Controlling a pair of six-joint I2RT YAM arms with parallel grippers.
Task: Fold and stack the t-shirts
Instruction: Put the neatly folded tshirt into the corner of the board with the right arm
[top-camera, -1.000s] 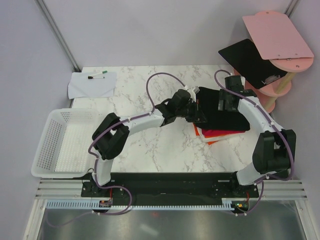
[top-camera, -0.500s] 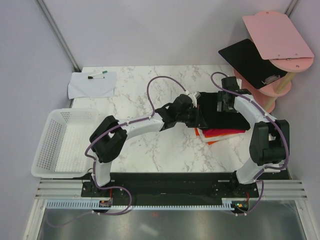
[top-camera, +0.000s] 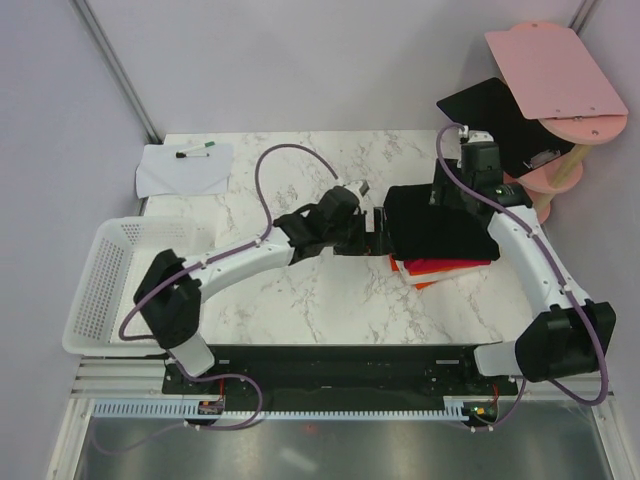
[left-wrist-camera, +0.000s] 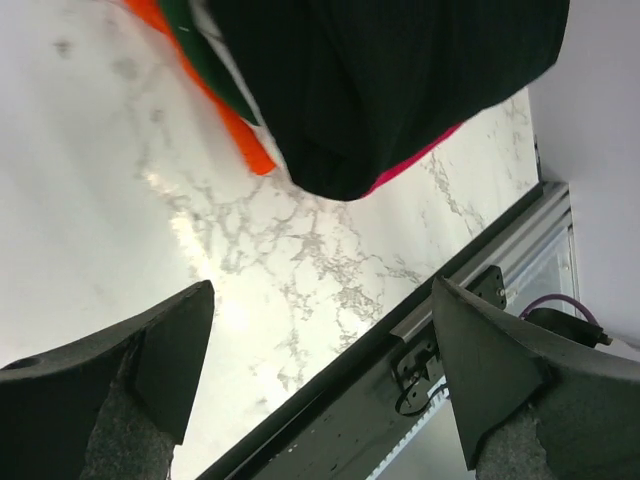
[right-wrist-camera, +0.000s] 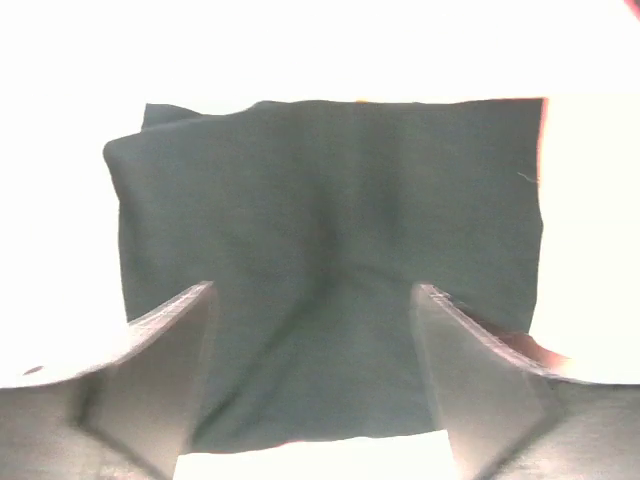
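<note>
The folded black t-shirt (top-camera: 437, 222) tops a stack of a crimson shirt (top-camera: 450, 267), an orange shirt (left-wrist-camera: 245, 140) and a green shirt (left-wrist-camera: 195, 40) on the right half of the marble table (top-camera: 300, 290), its slightly longer side running left to right. The left gripper (top-camera: 377, 220) hovers just beside the stack's left edge and the right gripper (top-camera: 443, 192) hangs over its far edge; both have their jaws spread and empty, and the right looks nearer. No brand, label or writing is legible.

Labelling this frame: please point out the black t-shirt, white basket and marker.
black t-shirt (top-camera: 438, 222), top external view, centre of folded cloth.
white basket (top-camera: 95, 285), top external view, its left wall.
marker (top-camera: 194, 151), top external view, mid-barrel.
</note>
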